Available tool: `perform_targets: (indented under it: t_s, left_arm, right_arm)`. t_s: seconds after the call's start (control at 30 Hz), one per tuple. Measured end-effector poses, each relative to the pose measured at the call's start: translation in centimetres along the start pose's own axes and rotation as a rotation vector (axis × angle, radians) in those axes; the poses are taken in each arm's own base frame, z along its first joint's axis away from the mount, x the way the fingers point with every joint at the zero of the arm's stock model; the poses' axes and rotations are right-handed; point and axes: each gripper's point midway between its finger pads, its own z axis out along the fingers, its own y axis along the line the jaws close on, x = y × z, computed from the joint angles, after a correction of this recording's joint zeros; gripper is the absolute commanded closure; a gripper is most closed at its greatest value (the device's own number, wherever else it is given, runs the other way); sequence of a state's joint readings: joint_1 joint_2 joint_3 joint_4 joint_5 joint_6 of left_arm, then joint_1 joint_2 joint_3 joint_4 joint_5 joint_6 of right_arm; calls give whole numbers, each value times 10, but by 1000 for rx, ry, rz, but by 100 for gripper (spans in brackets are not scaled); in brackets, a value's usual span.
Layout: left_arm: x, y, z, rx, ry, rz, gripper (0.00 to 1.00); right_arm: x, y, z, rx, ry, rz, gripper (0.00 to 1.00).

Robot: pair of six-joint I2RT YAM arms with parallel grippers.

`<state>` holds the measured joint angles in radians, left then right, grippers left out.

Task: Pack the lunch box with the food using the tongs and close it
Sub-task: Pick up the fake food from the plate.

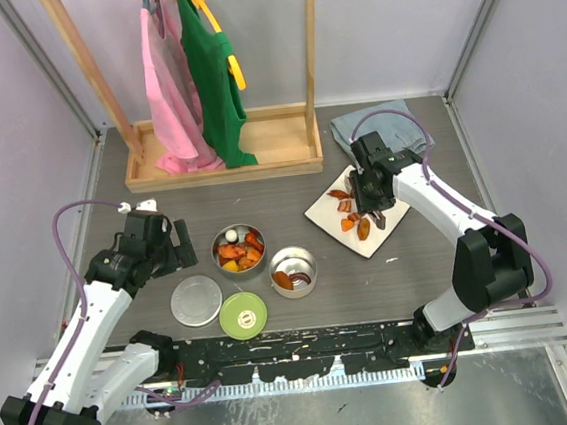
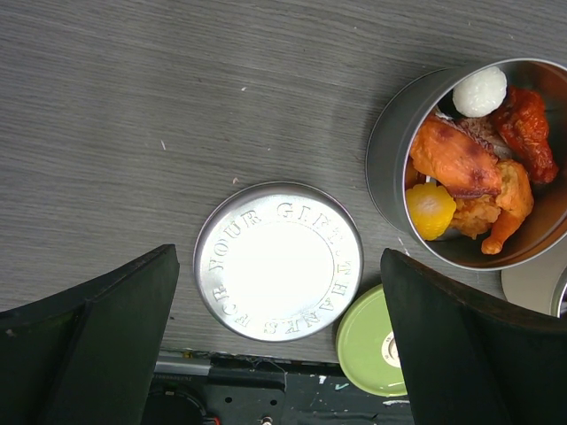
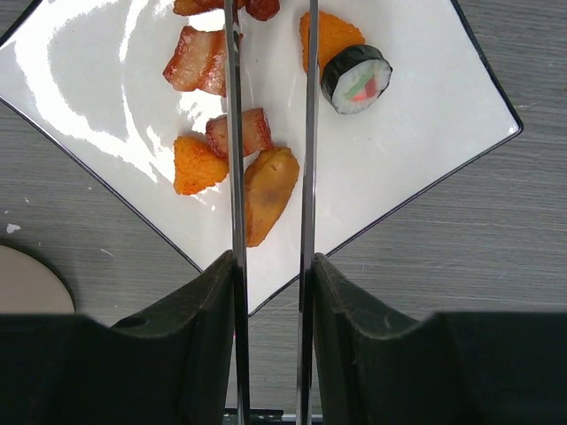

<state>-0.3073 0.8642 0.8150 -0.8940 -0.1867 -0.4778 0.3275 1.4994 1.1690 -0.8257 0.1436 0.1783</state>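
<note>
Two open round tins make up the lunch box: one point(image 1: 239, 249) is full of orange, red and yellow food with a white ball, the other point(image 1: 293, 272) holds a few pieces. The flat steel lid point(image 1: 197, 301) and the lime-green lid point(image 1: 243, 315) lie in front of them. My left gripper point(image 2: 279, 257) hangs open above the steel lid point(image 2: 277, 261), beside the full tin point(image 2: 390, 168). My right gripper point(image 3: 270, 266) is shut on the tongs point(image 3: 234, 177), whose arms reach over the white plate point(image 3: 425, 150); their tips are out of view. Orange and brown chunks point(image 3: 266, 190) and a sushi roll point(image 3: 356, 78) lie on the plate.
A wooden rack point(image 1: 224, 163) with a pink and a green garment stands at the back. A folded grey-blue cloth point(image 1: 381, 128) lies behind the plate point(image 1: 377, 246). A black rail point(image 1: 306, 346) runs along the near edge.
</note>
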Motion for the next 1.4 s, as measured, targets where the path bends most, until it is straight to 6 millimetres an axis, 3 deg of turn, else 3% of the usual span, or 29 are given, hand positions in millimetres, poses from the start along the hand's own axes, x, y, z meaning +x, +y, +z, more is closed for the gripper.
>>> perform_targets:
  t_s: [0.4, 0.7, 1.07, 1.4]
  left_arm:
    - [0, 0, 0, -1, 1, 0, 2]
    - [0, 0, 0, -1, 1, 0, 2]
    - [0, 0, 0, -1, 2, 0, 2]
    - [0, 0, 0, -1, 2, 0, 2]
  right_arm:
    - [-3, 4, -11, -33, -35, 17, 76]
    - [-2, 5, -40, -79, -123, 55, 77]
    - [18, 20, -46, -185, -103, 79, 77]
    - [12, 48, -88, -393, -198, 106, 76]
